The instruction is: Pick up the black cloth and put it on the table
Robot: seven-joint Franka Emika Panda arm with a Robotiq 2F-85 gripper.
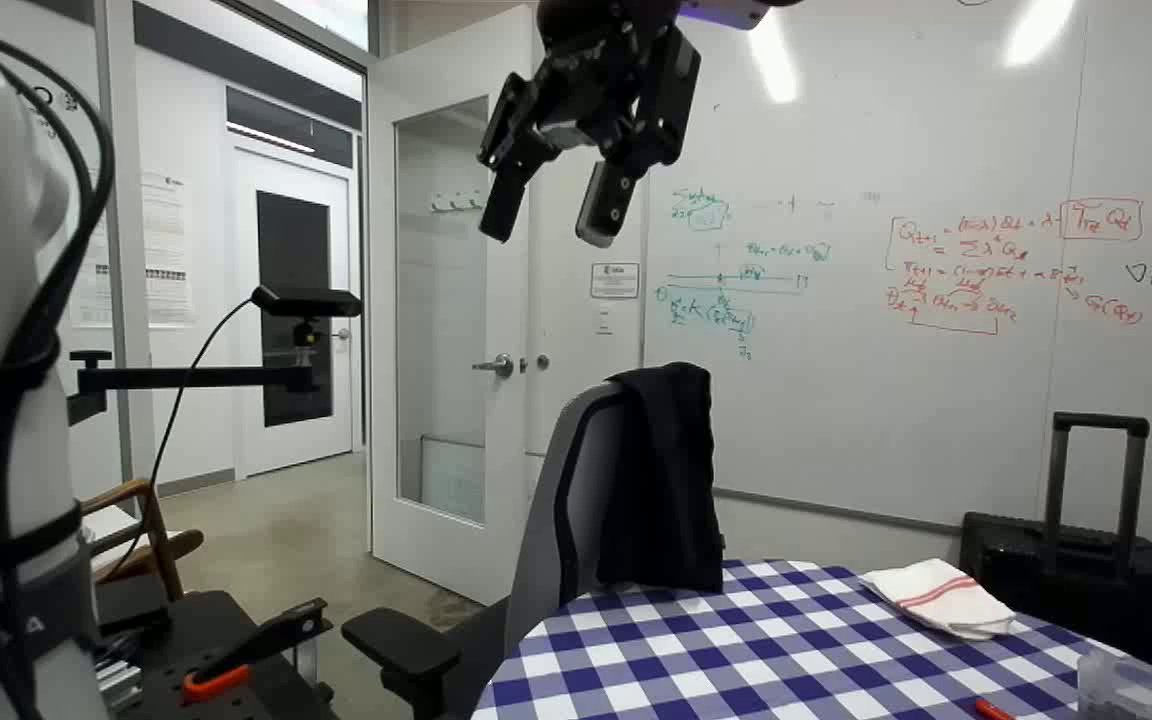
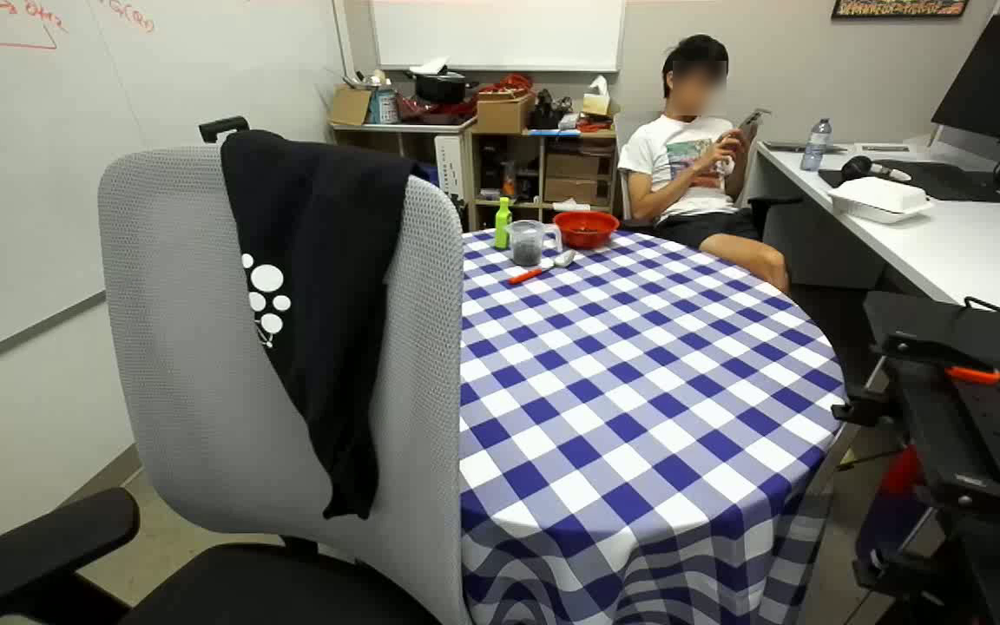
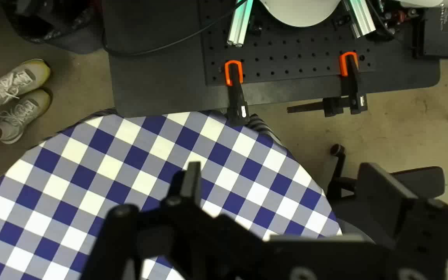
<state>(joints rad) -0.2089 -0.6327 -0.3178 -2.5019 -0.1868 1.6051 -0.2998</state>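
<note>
The black cloth [image 1: 661, 480] hangs limp over the top of the grey office chair's back; it also hangs there in an exterior view [image 2: 318, 260], with white spots printed on it. I cannot make it out in the wrist view. The table [image 1: 696, 650] has a blue-and-white checkered cloth and stands beside the chair; it also shows in an exterior view [image 2: 639, 373] and the wrist view [image 3: 224, 179]. My gripper [image 1: 548, 222] is open and empty, high above the chair and table, pointing down. In the wrist view its fingers [image 3: 280, 171] are wide apart.
The grey office chair [image 2: 170, 330] has armrests beside the table. On the table are a white striped towel [image 1: 941, 595], a clear cup [image 2: 528, 243], a green bottle [image 2: 502, 224], a red bowl [image 2: 585, 227] and a spoon [image 2: 543, 267]. A person [image 2: 691, 165] sits behind.
</note>
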